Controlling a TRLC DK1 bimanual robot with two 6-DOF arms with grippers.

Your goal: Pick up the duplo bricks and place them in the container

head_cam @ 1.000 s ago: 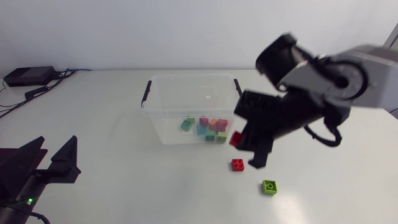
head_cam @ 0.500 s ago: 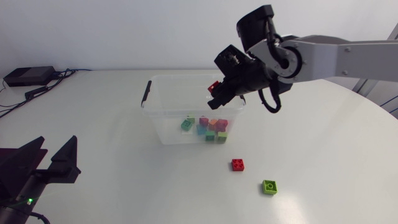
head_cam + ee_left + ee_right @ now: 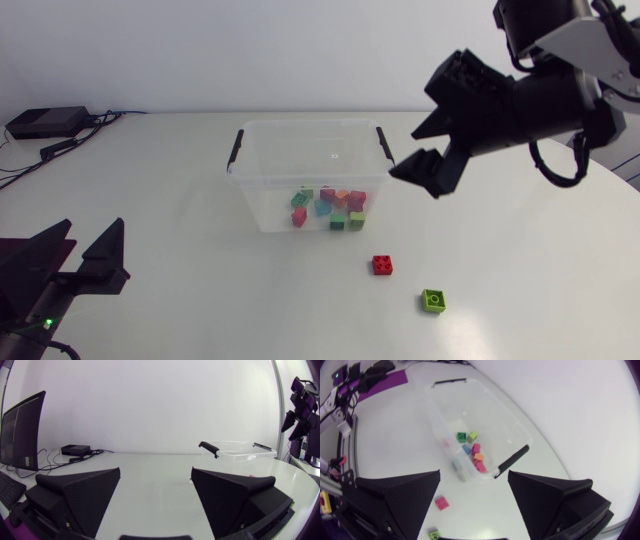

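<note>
The clear plastic container with black handles (image 3: 265, 200) stands in the middle of the white table (image 3: 200, 290). A heap of small coloured duplo bricks (image 3: 330, 207) lies inside it, in the corner at 5 o'clock (they sit so close together behind the see-through wall that I cannot count them). Two more bricks lie out on the table. A small red square duplo brick (image 3: 383, 264) is at 5 o'clock from the container. A small green square duplo brick (image 3: 433, 300) is at 5 o'clock from the red one, a bit apart. The black right gripper (image 3: 410, 152) hangs in the air at 3 o'clock from the container, its jaws spread wide with nothing in them. The black left gripper (image 3: 95, 228) is held in the air at 8 o'clock, well apart from the container. Its jaws are wide too and hold nothing, and most of its arm is cut off. From the left wrist, only the container's rim and handles show past one finger.
</note>
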